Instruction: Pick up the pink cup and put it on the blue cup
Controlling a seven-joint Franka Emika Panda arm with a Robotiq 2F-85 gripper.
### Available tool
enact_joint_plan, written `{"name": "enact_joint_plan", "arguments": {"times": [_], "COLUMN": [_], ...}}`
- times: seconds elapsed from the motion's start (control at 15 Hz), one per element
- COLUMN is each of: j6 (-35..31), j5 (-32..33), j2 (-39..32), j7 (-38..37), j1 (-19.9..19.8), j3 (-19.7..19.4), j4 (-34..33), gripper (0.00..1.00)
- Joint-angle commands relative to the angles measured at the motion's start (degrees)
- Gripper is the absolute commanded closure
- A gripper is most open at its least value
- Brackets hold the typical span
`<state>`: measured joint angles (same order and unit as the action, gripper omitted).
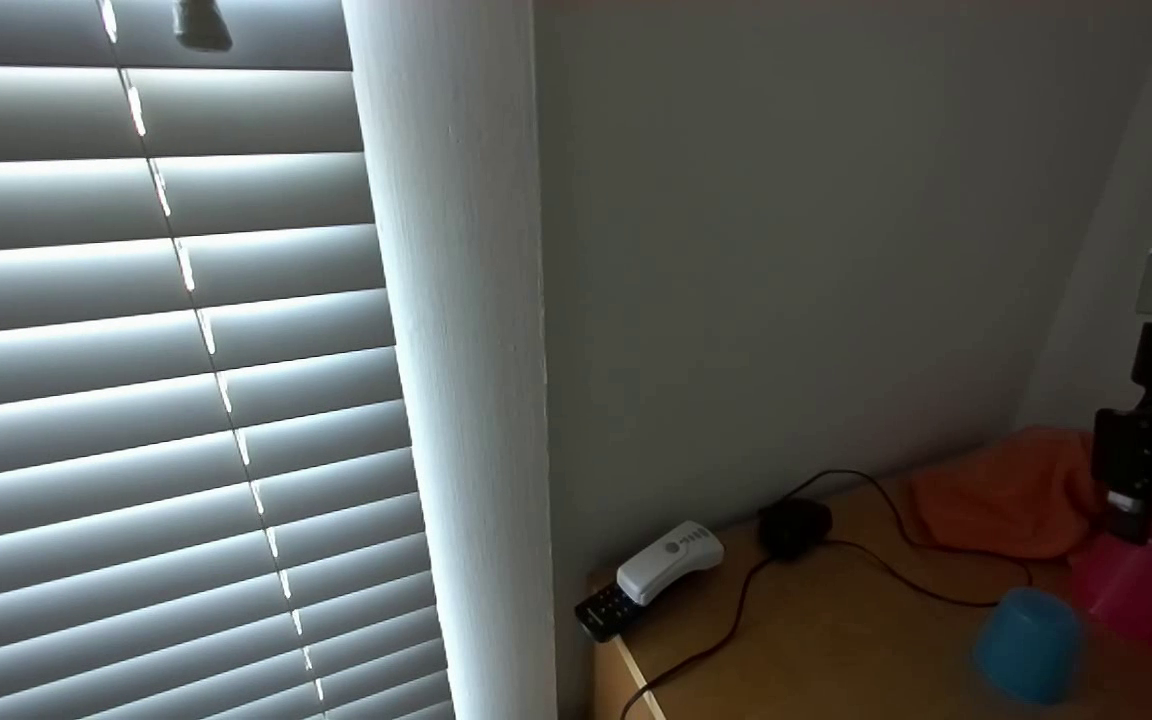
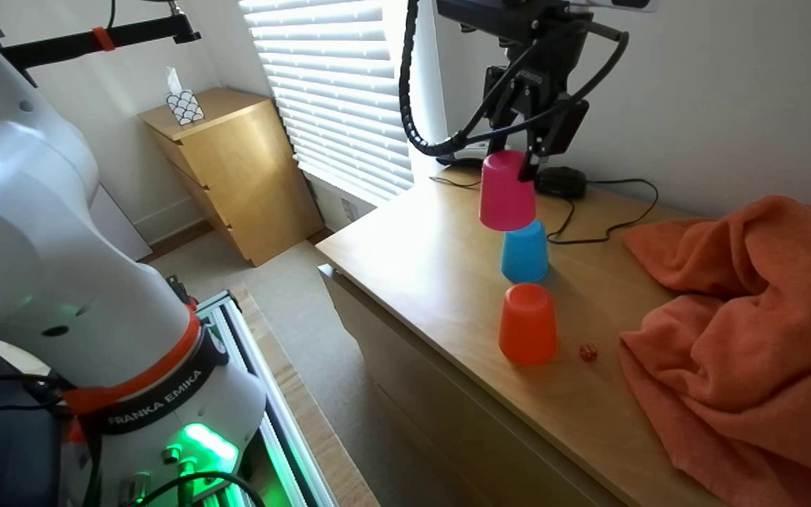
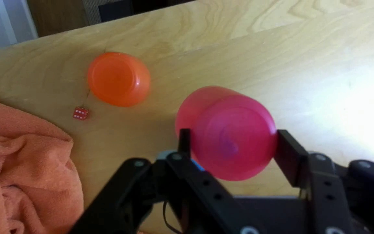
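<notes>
FRANKA EMIKA on arm base

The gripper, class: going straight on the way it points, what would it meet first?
Pointing down, the gripper would probably bring its held pink cup against the blue cup first; depth is unclear, so it might miss and meet the tabletop.

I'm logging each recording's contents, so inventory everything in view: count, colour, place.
Tabletop: one, tan, all three views
Blue cup: one, blue, on tabletop
Orange cup: one, orange, on tabletop
Die: one, red, near orange cup
Cloth: one heap, orange, on tabletop
Corded device: one, black, on tabletop
Remotes: two, white and black, tabletop corner
Blinds: one set, white, beyond tabletop
Cabinet: one, tan, background
Tissue box: one, white and black, on cabinet
Pink cup: one, pink, above tabletop
Arm: one, white, both exterior views
Stand: one, silver, under arm
Gripper: one, black, holding pink cup
</notes>
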<state>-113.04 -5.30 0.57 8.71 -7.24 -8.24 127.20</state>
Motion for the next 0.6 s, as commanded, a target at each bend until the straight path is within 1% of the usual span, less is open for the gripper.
{"name": "enact_joint_plan", "arguments": {"times": [0.0, 0.27, 0.53], "j6": [-0.46, -3.67, -6.57], "j5": [2.24, 5.29, 5.63], "j2": [-4.64, -7.29, -9.56], "j7": [1.77, 2.72, 4.14], "j1": [0.43, 1.11, 1.33], "j3": [0.92, 2.21, 3.14], "j4": [-2.66, -4.05, -5.1], "gripper": [0.6, 0.6, 0.6]}}
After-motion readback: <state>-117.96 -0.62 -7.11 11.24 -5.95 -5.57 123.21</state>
